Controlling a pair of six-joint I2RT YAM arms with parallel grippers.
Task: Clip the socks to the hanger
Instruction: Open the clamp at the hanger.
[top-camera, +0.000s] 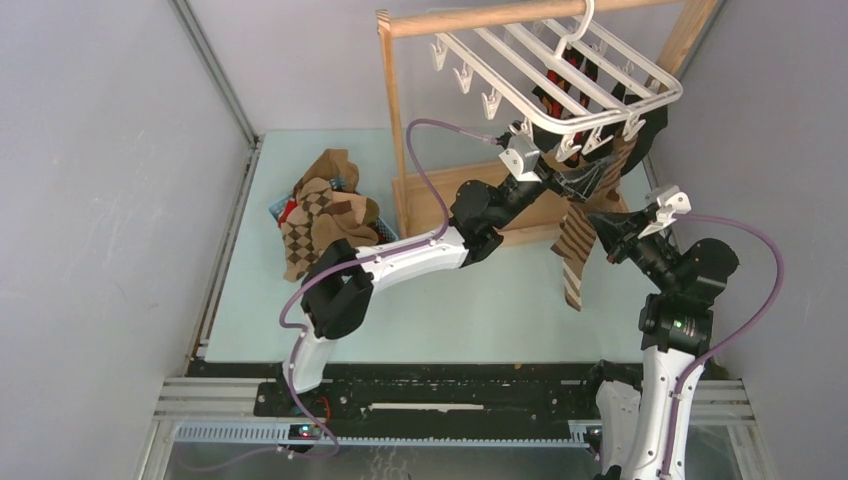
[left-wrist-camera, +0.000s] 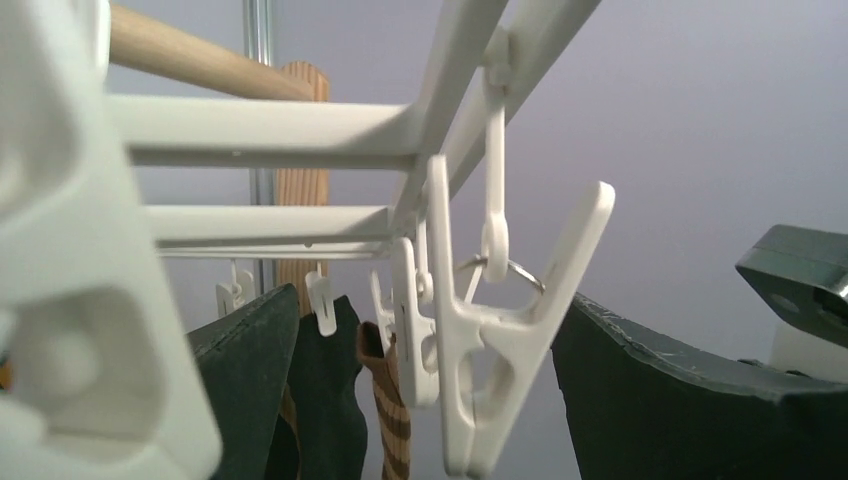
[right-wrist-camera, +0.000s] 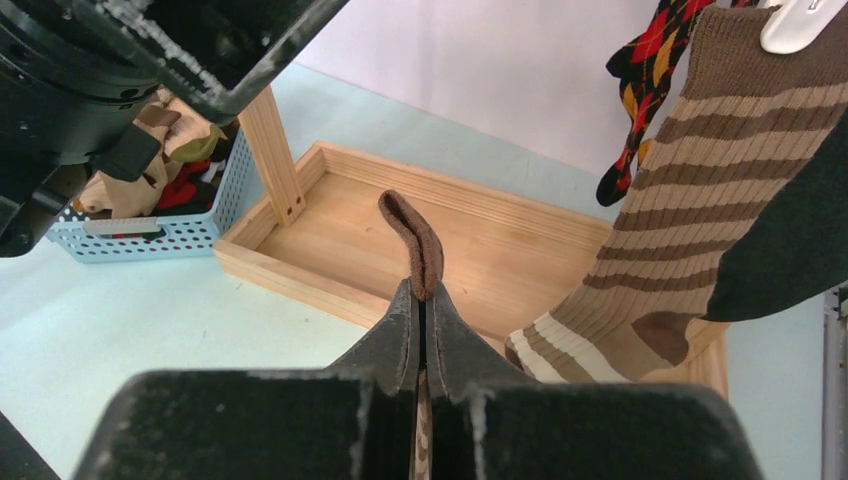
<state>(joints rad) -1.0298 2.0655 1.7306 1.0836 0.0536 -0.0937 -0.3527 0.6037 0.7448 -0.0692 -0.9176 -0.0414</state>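
Wide-open left gripper (left-wrist-camera: 430, 330) has 1 clip (left-wrist-camera: 500, 345) dangling between its fingers (left-wrist-camera: 650, 400); right gripper (right-wrist-camera: 422, 300) clamps the sock (right-wrist-camera: 415, 238), top end up, just below.

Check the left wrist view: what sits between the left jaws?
A white clip of the hanger hangs between the open jaws, seen in the left wrist view; a striped sock hangs behind.

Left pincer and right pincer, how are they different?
The left pincer is wide open; the right pincer is shut. The left pincer holds nothing, with a white clip between its fingers; the right pincer pinches a brown sock cuff. The left pincer reaches up at the hanger; the right pincer sits lower. Both have dark fingers.
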